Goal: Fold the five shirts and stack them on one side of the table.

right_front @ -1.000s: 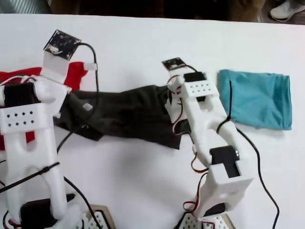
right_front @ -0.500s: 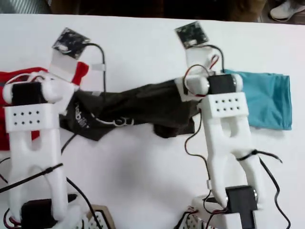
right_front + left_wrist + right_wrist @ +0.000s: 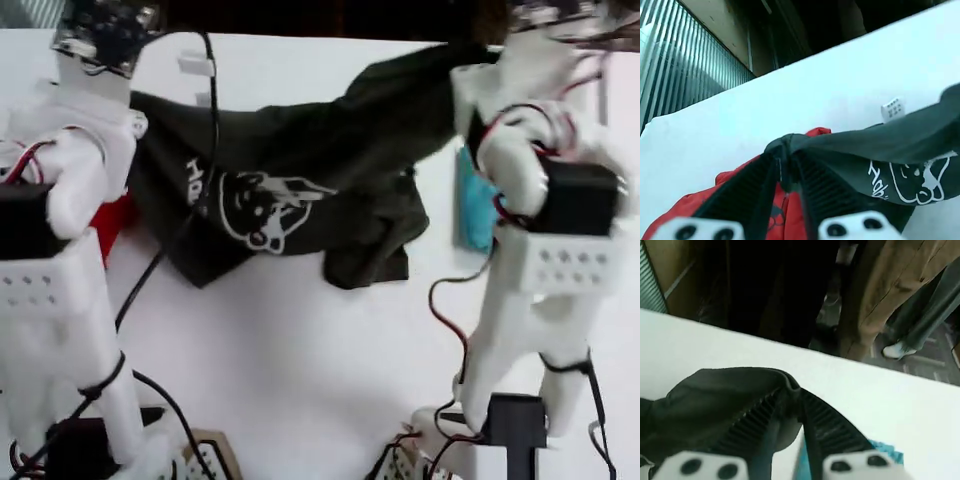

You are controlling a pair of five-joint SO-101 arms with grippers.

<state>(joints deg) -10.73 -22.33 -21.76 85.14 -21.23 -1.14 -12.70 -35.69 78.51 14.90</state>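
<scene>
A black shirt [image 3: 300,190] with a white cartoon print hangs stretched between both arms above the table. My left gripper [image 3: 785,155] is shut on one corner of the black shirt [image 3: 880,150]; in the high view that arm stands at the left [image 3: 95,60]. My right gripper [image 3: 792,390] is shut on the other corner of the black shirt [image 3: 725,400], at the upper right in the high view [image 3: 490,60]. A red shirt [image 3: 112,218] lies under the left arm, also seen as crumpled red cloth [image 3: 745,190]. A folded teal shirt [image 3: 472,205] lies behind the right arm.
The white table [image 3: 300,370] is bare in front of the hanging shirt. Both arm bases [image 3: 490,430] stand at the near edge with loose cables. A person's legs and shoes [image 3: 900,347] stand on the floor beyond the far edge.
Both arms have risen and moved toward the far edge, lifting the black shirt off the table and spreading it so its print faces up. The right arm now covers most of the teal shirt.
</scene>
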